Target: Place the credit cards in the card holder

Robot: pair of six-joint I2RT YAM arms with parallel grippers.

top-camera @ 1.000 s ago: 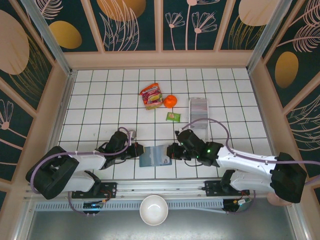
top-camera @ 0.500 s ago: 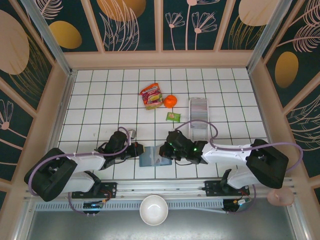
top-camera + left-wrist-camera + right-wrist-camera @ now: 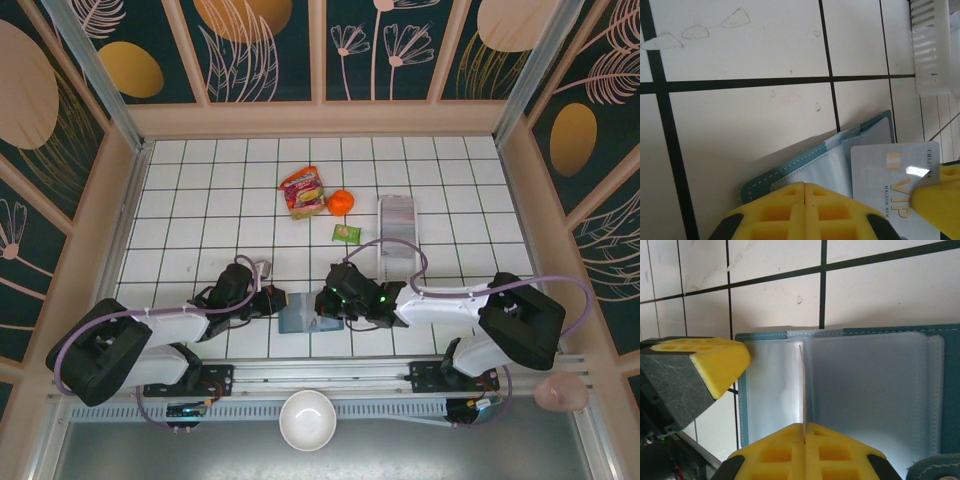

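Both your arms lie low, meeting at the open dark teal card holder (image 3: 298, 317) by the white tiled table's (image 3: 200, 205) near edge: left gripper (image 3: 273, 299) clenched at its left rim, right gripper (image 3: 322, 304) pinching a silver credit card (image 3: 890, 170) over it, bare tiles beyond.

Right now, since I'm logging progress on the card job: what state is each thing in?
card holder: open, lying flat on the tiles.
credit card: gripped, over the open card holder.
right gripper: fingers shut on the credit card.
left gripper: fingers shut, at the card holder's edge.
bowl: upright, empty.
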